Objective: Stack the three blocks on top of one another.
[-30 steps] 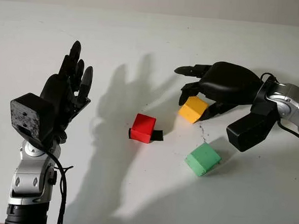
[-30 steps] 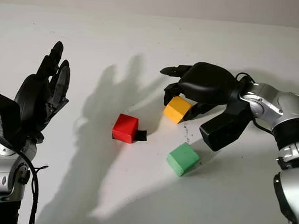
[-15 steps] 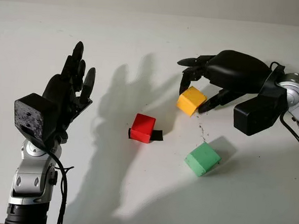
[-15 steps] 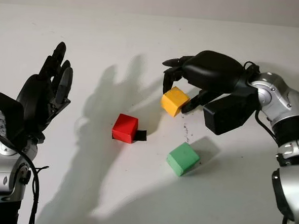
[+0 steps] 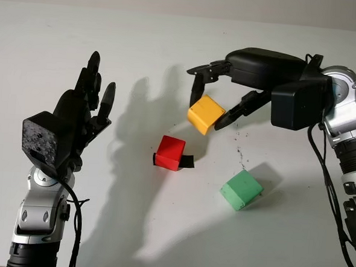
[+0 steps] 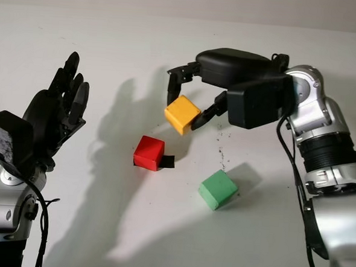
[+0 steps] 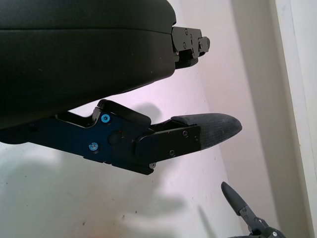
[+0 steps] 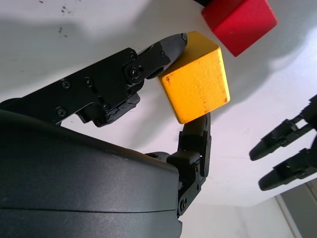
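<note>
**Yellow block lifted in right hand**

Right hand (image 5: 212,93), upper centre-right, pinches yellow foam cube (image 5: 205,114) between its fingertips, clear of the white table (image 5: 160,229). Red foam cube (image 5: 171,152) lies just below-left; green foam cube (image 5: 241,189) lower right. Left hand (image 5: 86,103) open, raised, left side.

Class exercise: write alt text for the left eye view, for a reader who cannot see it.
The right hand holds a yellow block in the air above a white table, up and to the right of a red block. A green block lies nearer right; the open left hand is raised at left.
</note>
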Robot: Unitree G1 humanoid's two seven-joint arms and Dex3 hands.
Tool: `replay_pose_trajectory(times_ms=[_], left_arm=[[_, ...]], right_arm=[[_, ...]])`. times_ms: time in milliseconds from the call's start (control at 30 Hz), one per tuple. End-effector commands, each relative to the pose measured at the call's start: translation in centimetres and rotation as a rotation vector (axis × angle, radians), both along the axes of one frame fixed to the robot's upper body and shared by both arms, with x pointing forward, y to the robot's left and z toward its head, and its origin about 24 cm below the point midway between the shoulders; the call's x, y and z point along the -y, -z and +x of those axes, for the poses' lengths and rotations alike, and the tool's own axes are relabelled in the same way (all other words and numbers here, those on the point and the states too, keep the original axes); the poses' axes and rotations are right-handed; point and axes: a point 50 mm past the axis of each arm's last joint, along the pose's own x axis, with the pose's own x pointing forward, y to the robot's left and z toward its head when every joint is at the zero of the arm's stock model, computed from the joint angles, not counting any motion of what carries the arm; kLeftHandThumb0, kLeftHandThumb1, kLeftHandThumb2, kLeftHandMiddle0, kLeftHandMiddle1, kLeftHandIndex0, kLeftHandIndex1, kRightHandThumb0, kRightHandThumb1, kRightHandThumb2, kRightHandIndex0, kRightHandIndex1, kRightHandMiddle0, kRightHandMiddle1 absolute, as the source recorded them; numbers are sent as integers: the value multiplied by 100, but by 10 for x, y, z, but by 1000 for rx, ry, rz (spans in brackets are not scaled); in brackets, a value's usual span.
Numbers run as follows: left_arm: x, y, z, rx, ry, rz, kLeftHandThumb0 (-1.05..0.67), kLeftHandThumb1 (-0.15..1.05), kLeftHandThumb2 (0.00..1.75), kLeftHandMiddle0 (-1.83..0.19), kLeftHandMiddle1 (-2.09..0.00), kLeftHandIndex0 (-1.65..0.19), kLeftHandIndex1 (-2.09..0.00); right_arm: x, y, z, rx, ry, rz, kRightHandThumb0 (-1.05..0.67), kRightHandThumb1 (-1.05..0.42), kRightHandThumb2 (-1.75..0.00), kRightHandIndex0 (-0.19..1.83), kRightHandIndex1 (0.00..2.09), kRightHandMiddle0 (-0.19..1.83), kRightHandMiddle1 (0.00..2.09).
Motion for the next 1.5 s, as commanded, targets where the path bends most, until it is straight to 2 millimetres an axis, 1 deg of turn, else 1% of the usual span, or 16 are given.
replay_pose_trajectory(times_ms=[0, 100, 300, 500, 733, 900, 1067, 1233, 1467], left_arm=[[0, 0, -1, 9, -1, -14, -69, 105, 59, 8, -6, 8, -6], [0, -1, -1, 16, -2, -32, -68, 105, 59, 7, -6, 7, -6], [-1, -1, -2, 22, -3, -37, -67, 105, 61, 5, -6, 6, -6], [-1, 0, -4, 21, -9, -47, -67, 105, 61, 5, -6, 7, -6], [-2, -1, -6, 31, -1, -62, -66, 105, 63, 8, -5, 9, -5], [-2, -1, -8, 31, 1, -55, -66, 105, 63, 9, -5, 10, -4], [-2, 0, -9, 25, -11, -61, -65, 105, 62, 8, -5, 9, -5], [-3, 1, -7, 20, -18, -31, -64, 105, 62, 8, -5, 7, -6], [-4, 1, -8, 20, -10, -39, -62, 105, 64, 9, -5, 8, -5]], right_arm=[[-7, -7, -4, 4, -35, 37, -44, -91, -6, 29, 5, 45, 141], [-15, -9, -5, -42, -58, 61, -45, -92, -6, 28, 5, 42, 143], [-28, -2, -3, -150, -122, 151, -48, -92, -5, 28, 5, 43, 142], [-38, 6, 0, -230, -153, 131, -53, -93, -6, 23, 3, 43, 146], [-44, 16, 3, -290, -161, 102, -49, -93, -6, 21, 3, 41, 145], [-45, 22, 3, -293, -157, 78, -46, -93, -5, 17, 2, 44, 146], [-44, 26, 3, -238, -157, 25, -44, -93, -5, 17, 3, 42, 147], [-46, 33, 3, -174, -178, -18, -46, -93, -5, 19, 5, 43, 150], [-45, 38, 4, -166, -177, -59, -45, -93, -5, 19, 5, 40, 150]])
